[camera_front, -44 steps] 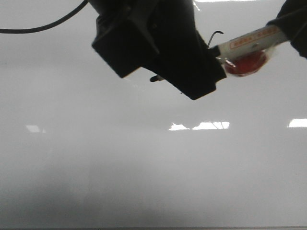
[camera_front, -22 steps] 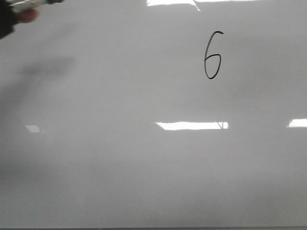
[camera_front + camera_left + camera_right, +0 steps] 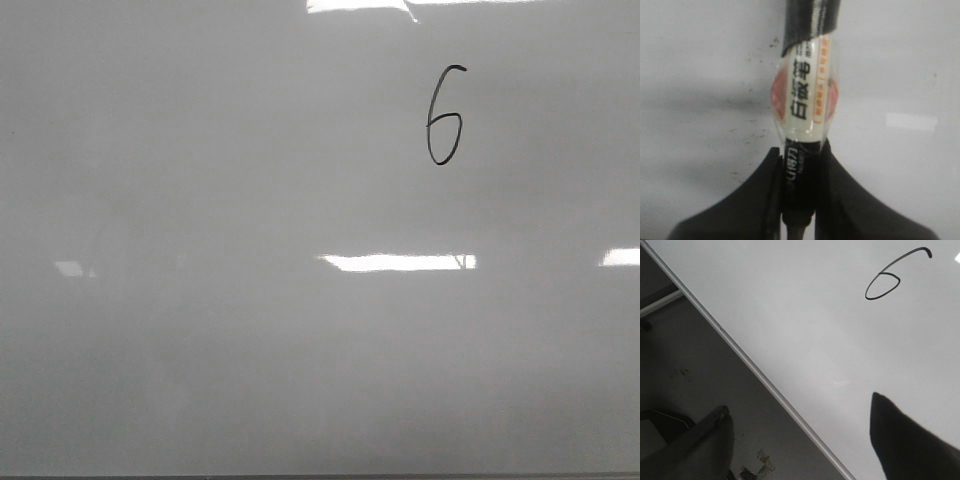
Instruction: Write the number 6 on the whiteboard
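The grey-white whiteboard (image 3: pixel 250 350) fills the front view. A thin black number 6 (image 3: pixel 443 115) is drawn on its upper right part; it also shows in the right wrist view (image 3: pixel 887 281). Neither gripper shows in the front view. My left gripper (image 3: pixel 801 160) is shut on a whiteboard marker (image 3: pixel 805 90) with a white label, black cap end and a red patch, held over the board (image 3: pixel 700 60). My right gripper (image 3: pixel 800 420) is open and empty, its fingers straddling the board's edge (image 3: pixel 765 377).
Bright rectangular light reflections (image 3: pixel 395 262) lie across the board. Beside the board's metal edge in the right wrist view is a dark floor (image 3: pixel 695 365) with a pale bar (image 3: pixel 657 304) and a scrap of debris (image 3: pixel 760 462).
My left arm with the marker has left the front view, moving up and to the left, uncovering the finished 6. The 6 itself is the same as half a second ago.
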Robot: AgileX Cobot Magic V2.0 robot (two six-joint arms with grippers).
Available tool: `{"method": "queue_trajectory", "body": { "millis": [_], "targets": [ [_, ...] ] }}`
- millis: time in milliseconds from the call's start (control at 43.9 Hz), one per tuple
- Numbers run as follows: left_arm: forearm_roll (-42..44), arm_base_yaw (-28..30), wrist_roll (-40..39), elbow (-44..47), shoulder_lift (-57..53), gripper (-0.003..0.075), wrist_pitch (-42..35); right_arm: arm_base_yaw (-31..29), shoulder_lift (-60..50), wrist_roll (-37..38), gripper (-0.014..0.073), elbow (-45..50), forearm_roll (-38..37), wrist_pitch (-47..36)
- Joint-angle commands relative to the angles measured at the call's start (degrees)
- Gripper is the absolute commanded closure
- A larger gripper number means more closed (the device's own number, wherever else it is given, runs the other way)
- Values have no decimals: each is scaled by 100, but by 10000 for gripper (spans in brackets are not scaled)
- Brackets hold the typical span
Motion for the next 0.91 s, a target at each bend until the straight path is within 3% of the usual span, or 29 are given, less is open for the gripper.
{"method": "queue_trajectory", "body": {
  "millis": [0,228,478,546,728,887],
  "targets": [
    [-72,6,-70,-89,116,741,-845,-36,-30,-14,13,-176,58,-358],
    [-50,-8,-70,-100,695,720,-1597,-36,-30,-14,13,-176,58,-365],
    [-35,-8,-49,-100,927,353,-1716,-36,-30,-14,13,-176,58,-381],
    [-21,-8,-49,-100,877,300,-1652,-36,-30,-14,13,-176,58,-416],
    [96,-8,-49,-100,316,291,-1179,-36,-36,253,13,-205,30,-398],
    [126,-8,-49,-100,-527,291,-487,-36,-36,1469,13,-438,-521,-236]
  ]
}}
